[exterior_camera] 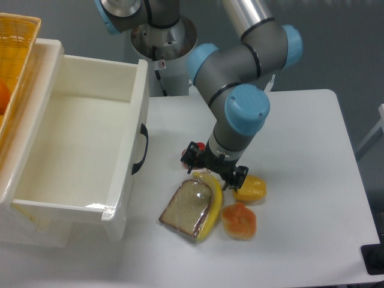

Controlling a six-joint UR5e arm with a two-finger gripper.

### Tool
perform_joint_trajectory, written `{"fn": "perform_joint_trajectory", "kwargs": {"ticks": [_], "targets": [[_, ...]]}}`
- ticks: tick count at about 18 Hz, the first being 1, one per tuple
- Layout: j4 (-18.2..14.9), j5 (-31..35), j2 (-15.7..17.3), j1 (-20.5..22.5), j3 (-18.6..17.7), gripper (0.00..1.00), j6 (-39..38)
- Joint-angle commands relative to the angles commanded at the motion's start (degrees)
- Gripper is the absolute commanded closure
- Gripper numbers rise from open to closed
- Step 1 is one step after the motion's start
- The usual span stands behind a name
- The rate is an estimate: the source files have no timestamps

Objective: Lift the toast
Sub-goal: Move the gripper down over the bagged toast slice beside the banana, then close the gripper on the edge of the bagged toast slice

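Flat tan-brown toast slice with dark crust, glossy wrap (187,209), lies on white table (312,180), near front edge. Yellow banana (213,203) rests along toast's right edge. Black pincer (214,168) hovers just above banana's top end; it is open. Orange lumpy fruit (239,221) beside banana. White plastic bin (78,144) at left.

toast (187,207): glossy, like under plastic wrap
bin (78,150): smooth white plastic, shiny
table (312,180): matt white
basket (15,42): woven, yellow
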Motion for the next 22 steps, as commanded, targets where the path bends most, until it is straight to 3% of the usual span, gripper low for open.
{"fn": "perform_joint_trajectory", "kwargs": {"ticks": [6, 22], "targets": [[0.89, 0.09, -2.56, -0.62, 0.00, 0.00, -0.35], [1.51, 1.22, -5.02, -0.09, 0.53, 0.00, 0.09]]}}
